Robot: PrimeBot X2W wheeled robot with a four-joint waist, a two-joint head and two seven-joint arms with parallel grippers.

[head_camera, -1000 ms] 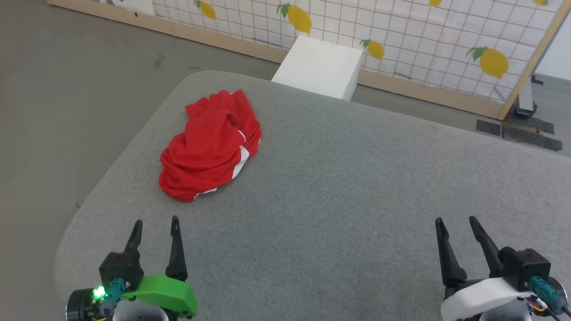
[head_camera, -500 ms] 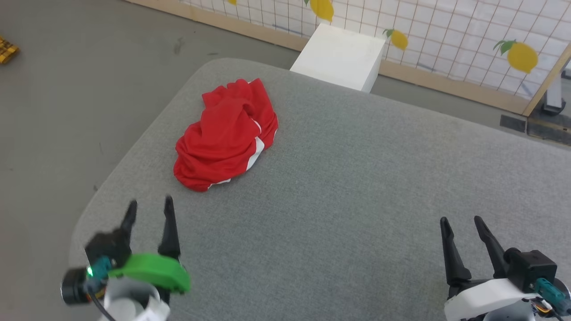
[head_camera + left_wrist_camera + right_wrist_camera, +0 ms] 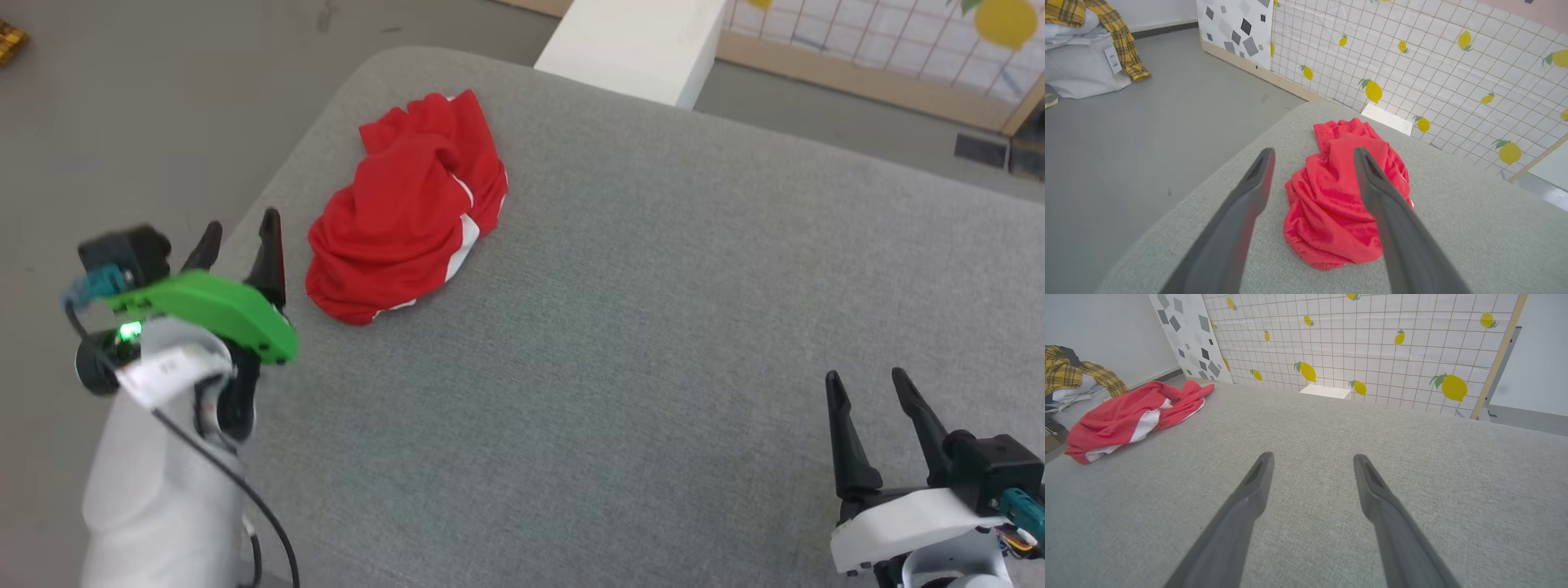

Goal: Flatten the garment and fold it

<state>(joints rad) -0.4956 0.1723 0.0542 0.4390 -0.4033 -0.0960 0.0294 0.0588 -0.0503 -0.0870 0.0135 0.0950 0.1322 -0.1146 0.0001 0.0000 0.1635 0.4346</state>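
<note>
In the head view the garment (image 3: 404, 212) lies crumpled in a heap on the grey table (image 3: 620, 327), toward 11 o'clock and close to the table's left edge. The left tool (image 3: 242, 220), on a green-capped wrist, hangs at 9 o'clock by that edge, just beside the heap's lower left and apart from it, its fingers spread and holding nothing. The right tool (image 3: 865, 376) sits at 4 o'clock, well apart from the cloth, equally spread and empty. A white box (image 3: 637, 33) stands on the floor (image 3: 122, 122) beyond the table at 12 o'clock. The left wrist view looks along the spread fingers (image 3: 1257, 175) with the red heap framed between them at the centre. It brings in more of the room: a lemon-print screen (image 3: 1453, 73) from 12 to 3 o'clock, a panel with grey squares (image 3: 1237, 28) at 11 o'clock, and a plaid cloth (image 3: 1106, 24) draped over a pale bundle at 10 o'clock. Up close the fabric is bright red with a fine-textured weave, bunched into long soft folds. The right wrist view has the open fingers over bare table and the garment low at 10 o'clock, seen side-on. Here a broad white stripe (image 3: 1143, 424) runs along its near side, which from the head camera is a thin white curve.
</note>
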